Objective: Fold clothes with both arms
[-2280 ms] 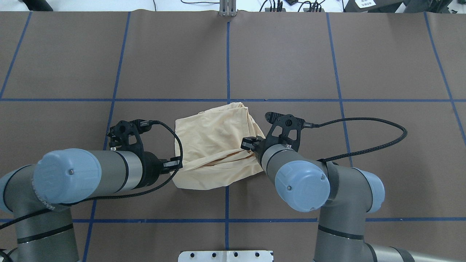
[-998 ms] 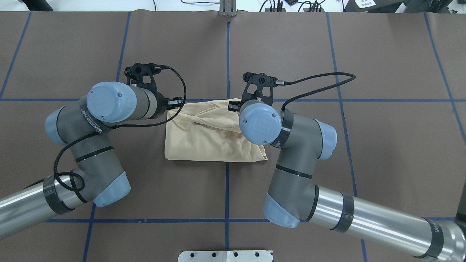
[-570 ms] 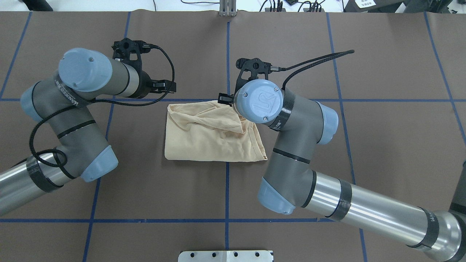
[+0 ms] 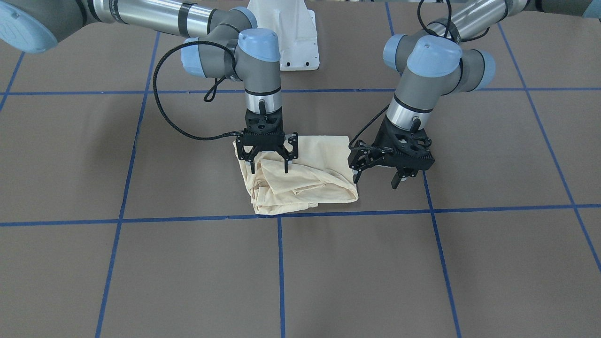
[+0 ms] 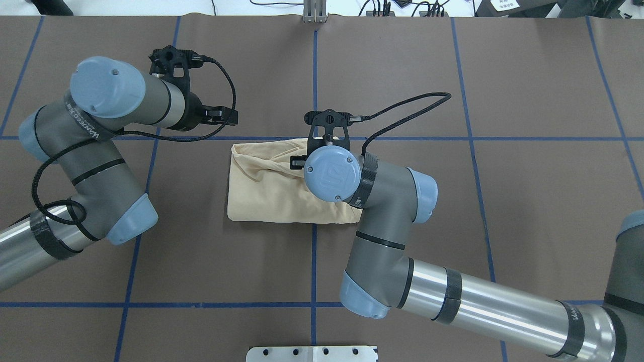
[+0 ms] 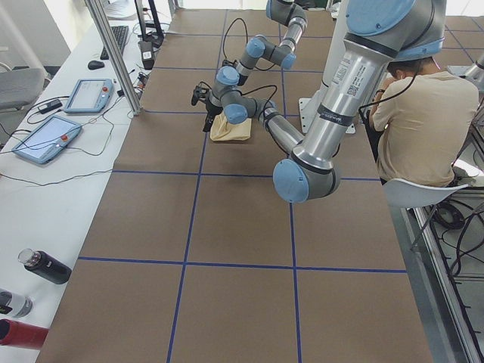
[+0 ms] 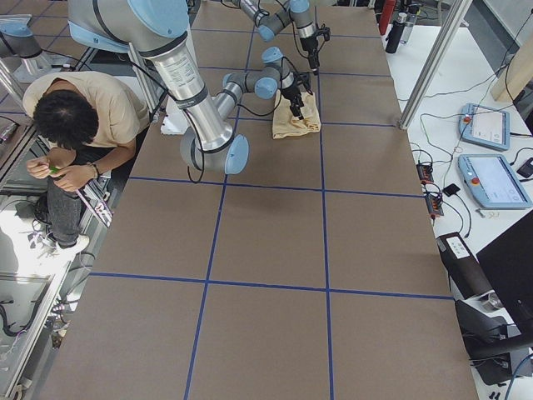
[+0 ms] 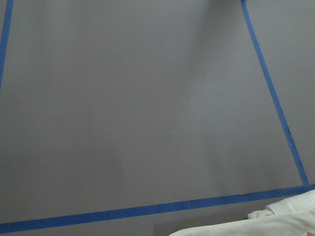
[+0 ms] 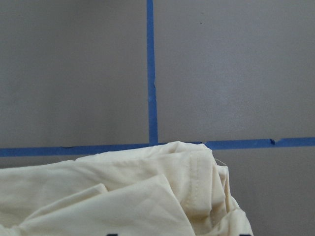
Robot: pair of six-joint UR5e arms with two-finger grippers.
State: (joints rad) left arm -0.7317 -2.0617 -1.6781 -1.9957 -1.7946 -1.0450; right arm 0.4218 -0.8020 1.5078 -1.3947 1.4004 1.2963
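Observation:
The clothes (image 5: 271,186) lie as a folded, rumpled cream-yellow bundle at the table's middle, also seen in the front view (image 4: 305,183) and at the bottom of both wrist views (image 9: 123,196) (image 8: 275,223). My right gripper (image 4: 268,168) hangs open just over the bundle's far part, holding nothing; overhead, its wrist (image 5: 332,173) hides it. My left gripper (image 4: 375,180) is open beside the bundle's far-left corner, clear of the cloth, and shows overhead (image 5: 227,116) past that corner. No print or label shows.
Blue tape lines grid the brown table (image 5: 453,75). The white pedestal base (image 4: 293,37) stands at the robot's side. A seated person (image 7: 75,125) is beside the table. A side bench holds tablets (image 6: 45,140) and bottles (image 6: 45,266).
Both grippers carried the shirt's near edge to the far edge and let go. Since then, the right wrist has moved left over the bundle and the left gripper has drawn slightly away.

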